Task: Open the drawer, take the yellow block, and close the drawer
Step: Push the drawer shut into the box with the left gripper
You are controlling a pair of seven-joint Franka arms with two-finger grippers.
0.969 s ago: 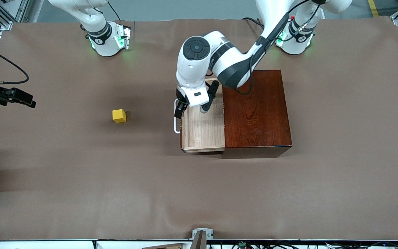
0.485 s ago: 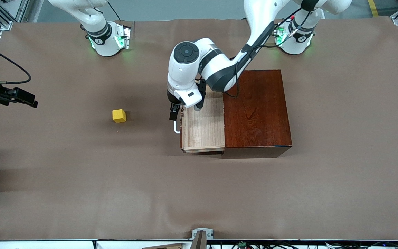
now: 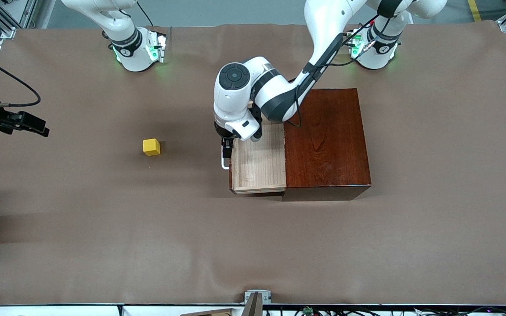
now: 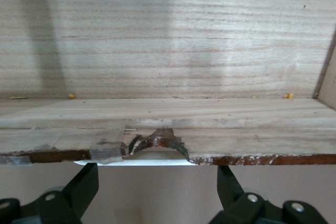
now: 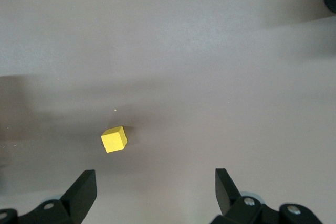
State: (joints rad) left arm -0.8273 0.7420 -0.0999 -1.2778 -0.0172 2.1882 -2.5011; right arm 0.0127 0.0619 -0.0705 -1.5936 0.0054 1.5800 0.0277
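Note:
The drawer (image 3: 257, 162) stands pulled out of the dark red-brown box (image 3: 327, 140), its pale-wood tray (image 4: 173, 35) bare. Its white handle (image 3: 223, 164) faces the right arm's end of the table. My left gripper (image 3: 225, 148) hangs open just over that handle (image 4: 142, 162), its fingers (image 4: 84, 187) spread to either side and touching nothing. The yellow block (image 3: 151, 147) sits on the table, away from the drawer toward the right arm's end. My right gripper (image 5: 155, 190) waits open, high over the table, with the block (image 5: 114, 139) ahead of it.
Brown paper covers the table (image 3: 253, 245). The arms' bases (image 3: 136, 48) stand along the table's edge farthest from the front camera. A small metal bracket (image 3: 257, 296) sits at the edge nearest the camera.
My left hand has turned and shifted a little near the drawer's front and come down over the handle. Drawer, block and right arm have not moved.

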